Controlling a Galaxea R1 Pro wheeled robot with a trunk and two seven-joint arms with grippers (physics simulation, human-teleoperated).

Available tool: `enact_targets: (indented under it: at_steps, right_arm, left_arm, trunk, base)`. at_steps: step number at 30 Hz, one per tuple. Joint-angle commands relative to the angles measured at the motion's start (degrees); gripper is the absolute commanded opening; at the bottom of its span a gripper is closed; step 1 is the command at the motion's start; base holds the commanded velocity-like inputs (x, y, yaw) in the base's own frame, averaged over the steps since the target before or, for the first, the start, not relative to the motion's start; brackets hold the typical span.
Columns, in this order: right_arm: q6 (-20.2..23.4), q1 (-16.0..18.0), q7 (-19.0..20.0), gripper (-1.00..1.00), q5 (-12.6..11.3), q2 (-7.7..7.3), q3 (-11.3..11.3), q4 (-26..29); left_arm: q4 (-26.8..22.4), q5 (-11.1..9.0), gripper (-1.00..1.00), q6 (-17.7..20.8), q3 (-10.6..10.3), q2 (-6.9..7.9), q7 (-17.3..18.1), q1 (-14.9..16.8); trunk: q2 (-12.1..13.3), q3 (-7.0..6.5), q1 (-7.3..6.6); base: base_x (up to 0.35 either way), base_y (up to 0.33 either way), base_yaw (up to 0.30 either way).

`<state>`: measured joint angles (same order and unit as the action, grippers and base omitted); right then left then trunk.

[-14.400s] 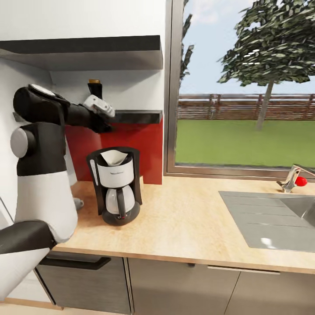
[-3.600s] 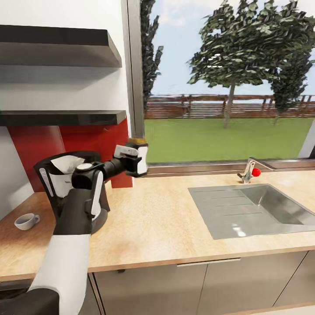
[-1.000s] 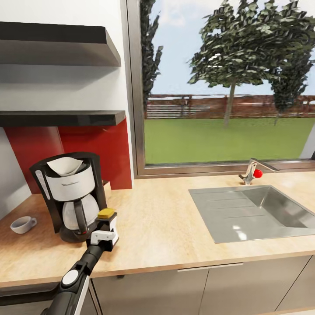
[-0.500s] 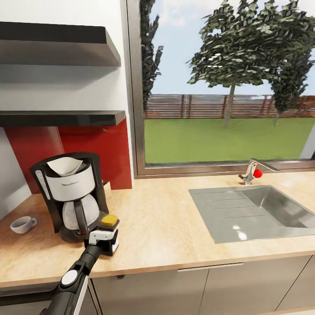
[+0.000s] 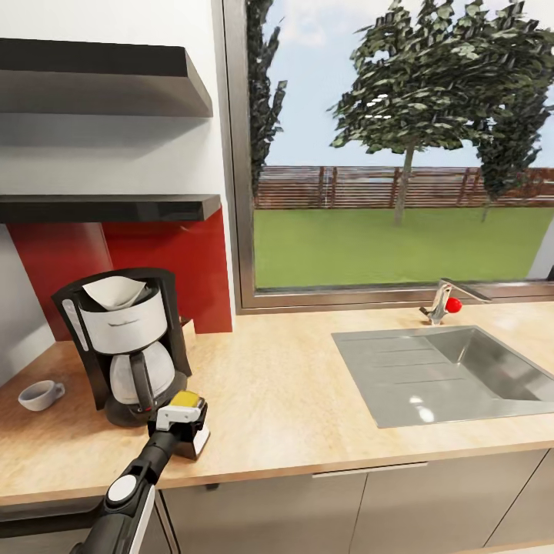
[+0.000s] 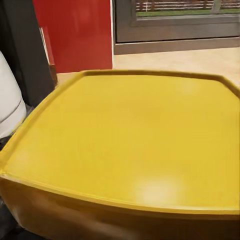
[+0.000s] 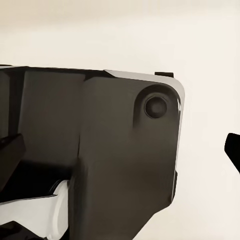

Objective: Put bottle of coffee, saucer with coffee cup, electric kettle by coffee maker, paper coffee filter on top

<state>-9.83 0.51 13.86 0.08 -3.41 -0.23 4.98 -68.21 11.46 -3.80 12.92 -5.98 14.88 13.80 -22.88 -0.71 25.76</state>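
Note:
My left gripper (image 5: 183, 425) is shut on the bottle of coffee (image 5: 187, 399), whose yellow-brown cap shows above the white fingers. The bottle is upright, low over the kitchen countertop (image 5: 292, 400), just right of and in front of the coffee maker (image 5: 127, 342). In the left wrist view the bottle's cap (image 6: 125, 150) is very close to the camera. A paper coffee filter (image 5: 115, 291) sits in the coffee maker's top. The coffee cup (image 5: 38, 395) stands on the counter left of the machine. The kitchen shelf (image 5: 108, 206) above is bare. My right gripper (image 7: 121, 147) hangs in front of dark robot housing, fingertips far apart.
A steel sink (image 5: 454, 373) with a tap (image 5: 442, 302) takes up the counter's right part. A red backsplash (image 5: 169, 269) and a large window (image 5: 385, 154) stand behind. Bare worktop lies between the bottle and the sink.
The bottle left the shelf in my left gripper and came down beside the coffee maker. Over the last second it sank a little lower toward the counter's front.

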Motion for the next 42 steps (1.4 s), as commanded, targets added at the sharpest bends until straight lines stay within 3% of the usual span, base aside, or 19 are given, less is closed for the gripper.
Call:
enact_targets:
  at_steps: [1,32,42]
  right_arm:
    - [-0.2,0.0,0.2,1.00,0.0,-0.02,0.0,-0.1]
    - [-0.2,0.0,0.2,1.00,0.0,-0.02,0.0,-0.1]
    - [-0.2,0.0,0.2,1.00,0.0,-0.02,0.0,-0.1]
  left_arm:
    - [0.0,0.6,1.00,-0.3,0.3,-0.09,0.4,0.0]
    - [0.0,0.6,1.00,-0.3,0.2,-0.09,0.3,0.0]
    - [0.1,0.6,1.00,-1.3,0.2,-0.09,0.2,0.0]
  trunk:
    - [0.0,0.02,0.02]
    - [0.0,0.02,0.02]
    - [0.0,0.02,0.02]
  base:
    - [0.000,0.000,0.000]
    - [-0.068,-0.001,0.000]
    - [-0.223,-0.137,0.000]
